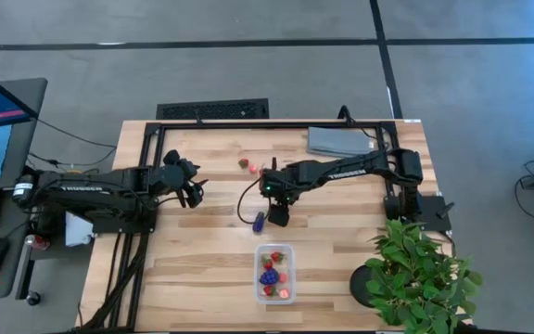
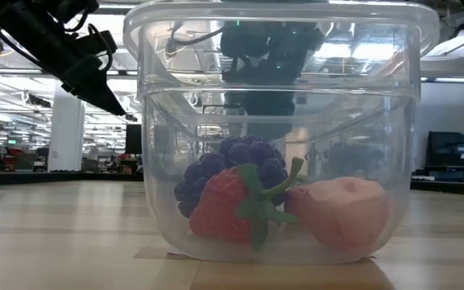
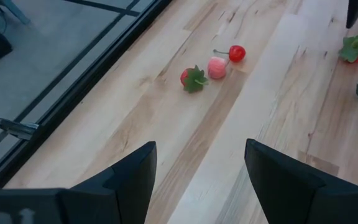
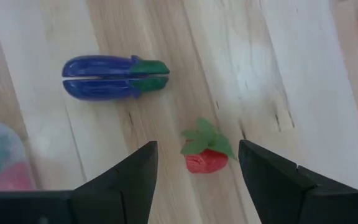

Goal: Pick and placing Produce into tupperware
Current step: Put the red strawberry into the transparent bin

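The clear tupperware (image 1: pixel 274 274) stands near the table's front edge. It holds red strawberries (image 2: pixel 225 205), a dark purple berry cluster (image 2: pixel 240 165) and pink pieces (image 2: pixel 345 211). On the bare wood lie a purple eggplant-like piece (image 4: pixel 114 76) and a small red strawberry (image 4: pixel 207 157). My right gripper (image 4: pixel 197 144) hangs open over that strawberry, pointing steeply down, with a finger on either side and clear of it. Farther back lie a strawberry (image 3: pixel 193 78), a pink piece (image 3: pixel 216 67) and a cherry (image 3: pixel 236 53). My left gripper (image 1: pixel 196 193) waits open at the left.
A folded grey cloth (image 1: pixel 336 141) lies at the far right of the table. A green potted plant (image 1: pixel 415 274) stands at the near right corner. A black frame rail (image 1: pixel 276 123) runs along the far edge. Bare wood stretches between the tupperware and the left arm.
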### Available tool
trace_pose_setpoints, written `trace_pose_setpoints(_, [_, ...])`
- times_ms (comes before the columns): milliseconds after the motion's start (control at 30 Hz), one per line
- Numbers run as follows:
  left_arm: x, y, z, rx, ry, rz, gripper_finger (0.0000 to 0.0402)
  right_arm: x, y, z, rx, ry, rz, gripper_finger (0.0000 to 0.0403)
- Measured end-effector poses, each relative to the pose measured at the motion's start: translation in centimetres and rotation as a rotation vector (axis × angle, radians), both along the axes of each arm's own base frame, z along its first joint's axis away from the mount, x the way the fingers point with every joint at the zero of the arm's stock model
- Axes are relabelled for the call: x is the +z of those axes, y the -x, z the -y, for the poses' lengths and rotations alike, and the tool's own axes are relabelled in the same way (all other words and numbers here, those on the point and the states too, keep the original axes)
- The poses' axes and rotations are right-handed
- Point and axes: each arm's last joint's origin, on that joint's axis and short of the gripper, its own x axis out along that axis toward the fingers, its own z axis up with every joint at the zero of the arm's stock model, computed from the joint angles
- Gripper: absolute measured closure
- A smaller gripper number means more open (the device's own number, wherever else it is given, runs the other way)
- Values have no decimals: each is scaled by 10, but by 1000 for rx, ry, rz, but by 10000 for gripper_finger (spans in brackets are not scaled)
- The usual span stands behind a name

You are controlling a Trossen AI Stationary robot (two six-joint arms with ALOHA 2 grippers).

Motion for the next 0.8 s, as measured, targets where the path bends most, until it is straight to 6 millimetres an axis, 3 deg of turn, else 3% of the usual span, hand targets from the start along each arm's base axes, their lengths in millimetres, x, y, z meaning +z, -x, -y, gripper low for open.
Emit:
trace_pose_setpoints(367, [-7, 1, 0, 2, 9, -2, 166, -27, -3, -2, 28, -28, -81, 154])
trace_pose_setpoints(800, [-19, -1, 1, -11, 57, 54, 166, -26, -3, 0, 34, -10, -82, 152])
